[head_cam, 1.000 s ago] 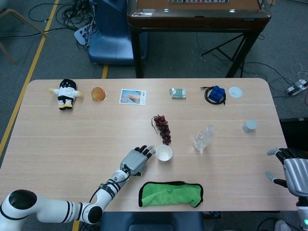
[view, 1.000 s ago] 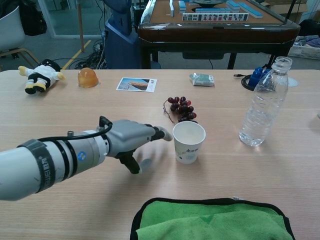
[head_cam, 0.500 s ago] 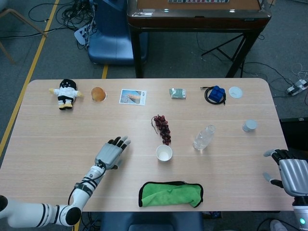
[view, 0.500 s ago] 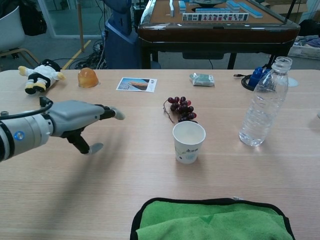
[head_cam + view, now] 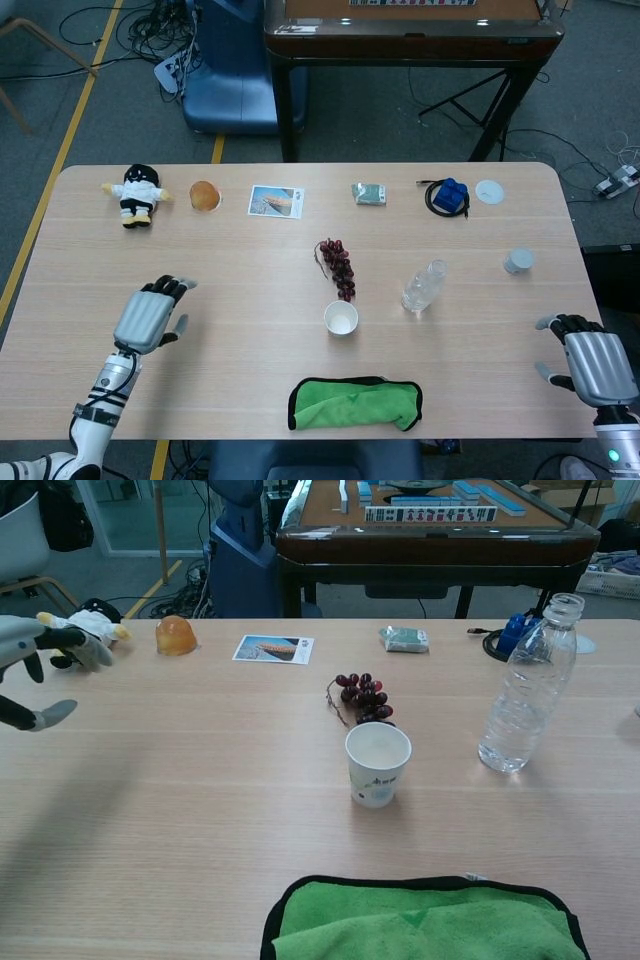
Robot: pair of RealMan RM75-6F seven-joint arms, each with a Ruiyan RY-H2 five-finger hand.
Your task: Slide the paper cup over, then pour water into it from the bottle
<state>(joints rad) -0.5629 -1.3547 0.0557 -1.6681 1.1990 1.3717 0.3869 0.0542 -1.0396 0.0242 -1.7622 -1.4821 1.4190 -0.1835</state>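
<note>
The white paper cup (image 5: pixel 341 318) (image 5: pixel 377 764) stands upright near the table's middle, just in front of a bunch of dark grapes (image 5: pixel 337 266) (image 5: pixel 362 698). An uncapped clear plastic bottle (image 5: pixel 424 286) (image 5: pixel 526 686) stands upright to the cup's right. My left hand (image 5: pixel 150 314) (image 5: pixel 38 670) hovers over the table's left side, far from the cup, fingers apart and holding nothing. My right hand (image 5: pixel 590 361) hangs at the table's right edge, fingers spread and empty, well clear of the bottle; the chest view does not show it.
A green cloth (image 5: pixel 355 402) (image 5: pixel 420 920) lies at the front edge below the cup. Along the far side sit a plush doll (image 5: pixel 137 193), an orange dome (image 5: pixel 204 195), a photo card (image 5: pixel 276 201), a small green pack (image 5: pixel 369 193), a blue block on a cable (image 5: pixel 449 195), a white lid (image 5: pixel 489 191). A bottle cap (image 5: pixel 518 261) lies at right.
My left hand has drawn back from beside the cup to the table's far left. The cup stays put. My right hand has crept slightly inward at the right edge.
</note>
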